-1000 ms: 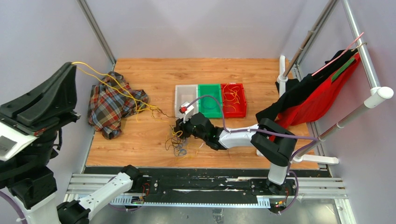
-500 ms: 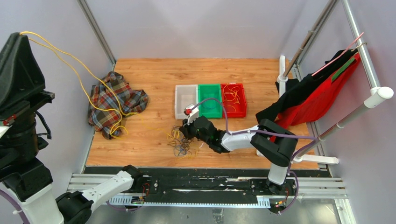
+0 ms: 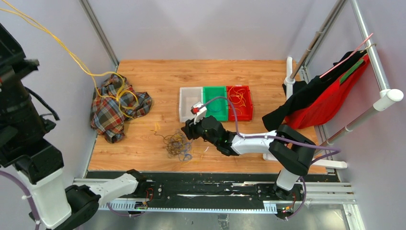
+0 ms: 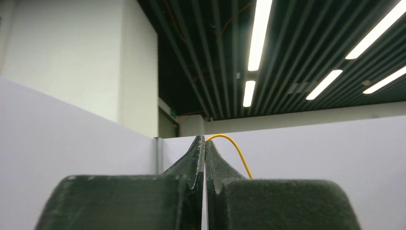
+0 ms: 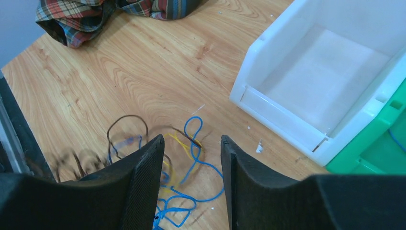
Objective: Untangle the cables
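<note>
Pulling one long yellow cable up and away, the left gripper is pinched tight on it, high over the table's left side.

The strand drapes down onto the crumpled plaid cloth, which looks likely to snag it. Beyond sit white, green and red plastic bins. The right gripper hangs with its jaws apart over the small tangle of blue, brown and yellow cables. Next, I'd guess, it must pin that heap down.

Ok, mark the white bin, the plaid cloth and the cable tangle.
white bin (image 5: 330, 76): right wrist view, bare floor.
plaid cloth (image 3: 107, 119): top view, lower folds.
cable tangle (image 3: 178, 146): top view, middle of the heap.
</note>
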`<state>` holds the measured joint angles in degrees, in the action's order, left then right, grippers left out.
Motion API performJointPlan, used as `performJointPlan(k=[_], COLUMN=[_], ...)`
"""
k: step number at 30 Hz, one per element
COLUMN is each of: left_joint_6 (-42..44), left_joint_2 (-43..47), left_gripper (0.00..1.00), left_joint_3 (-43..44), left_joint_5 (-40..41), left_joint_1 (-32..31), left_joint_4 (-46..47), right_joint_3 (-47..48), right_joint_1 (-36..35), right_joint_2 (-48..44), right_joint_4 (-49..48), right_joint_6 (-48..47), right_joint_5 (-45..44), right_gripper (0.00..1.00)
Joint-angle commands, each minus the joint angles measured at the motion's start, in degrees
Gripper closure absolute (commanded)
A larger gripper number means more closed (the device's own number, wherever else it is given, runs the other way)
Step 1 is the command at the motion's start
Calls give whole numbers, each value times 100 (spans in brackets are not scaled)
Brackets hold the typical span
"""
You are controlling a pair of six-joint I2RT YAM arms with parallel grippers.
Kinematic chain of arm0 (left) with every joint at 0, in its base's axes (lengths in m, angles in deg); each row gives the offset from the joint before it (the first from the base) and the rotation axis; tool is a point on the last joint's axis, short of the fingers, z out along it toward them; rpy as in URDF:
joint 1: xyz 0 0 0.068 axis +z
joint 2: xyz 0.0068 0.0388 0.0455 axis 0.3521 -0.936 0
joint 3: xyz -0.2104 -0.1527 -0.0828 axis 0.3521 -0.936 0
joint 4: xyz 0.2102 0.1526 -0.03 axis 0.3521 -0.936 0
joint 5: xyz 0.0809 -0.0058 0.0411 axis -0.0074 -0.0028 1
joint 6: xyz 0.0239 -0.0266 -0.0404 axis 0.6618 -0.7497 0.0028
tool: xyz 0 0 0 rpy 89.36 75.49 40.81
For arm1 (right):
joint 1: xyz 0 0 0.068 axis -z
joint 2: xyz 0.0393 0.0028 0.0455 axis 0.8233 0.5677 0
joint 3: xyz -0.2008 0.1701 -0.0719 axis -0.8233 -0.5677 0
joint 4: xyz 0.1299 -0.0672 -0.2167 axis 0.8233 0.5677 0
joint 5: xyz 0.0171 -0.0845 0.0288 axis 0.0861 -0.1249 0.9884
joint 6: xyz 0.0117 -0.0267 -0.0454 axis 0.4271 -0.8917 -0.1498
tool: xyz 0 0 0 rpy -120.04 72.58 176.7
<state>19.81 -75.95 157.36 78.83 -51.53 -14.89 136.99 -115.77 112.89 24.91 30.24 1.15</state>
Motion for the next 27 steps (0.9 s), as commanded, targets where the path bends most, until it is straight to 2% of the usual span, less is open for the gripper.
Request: performJointPlan(k=[1,5,9,12,14,19,27], left_joint_6=[1074,1249,1165,1189,1186,1299,1278], left_joint_2=[-553,-906,-807,-703,-687,-710,-768], left_gripper=[99,100,99,99,99,99,99], left_joint_3=[576,1118,708,362,315,348,523], left_joint_5=[614,265,97,66,17,-128,-29], left_joint_1=[24,24,24,24,24,24,24], left_joint_4=[546,-198,-428,-350,-402,-625,-865], right_joint_3=[-248,-590,-639,-277,54,1199,1935], right_joint_1=[-55,-68,-223,-489,-689,-1232,-1303], right_joint_2=[-17,-1,-318,-562,-600,-146,538], right_joint_4=[-184,-479,-555,-370,-297,-61,-197], right_joint_6=[-28,110,-292,-823,-1126,-1735,-1748], right_joint_5=[-223,-309,-600,-648,-556,-515,219], right_gripper=[54,59,52,45,32,29,28])
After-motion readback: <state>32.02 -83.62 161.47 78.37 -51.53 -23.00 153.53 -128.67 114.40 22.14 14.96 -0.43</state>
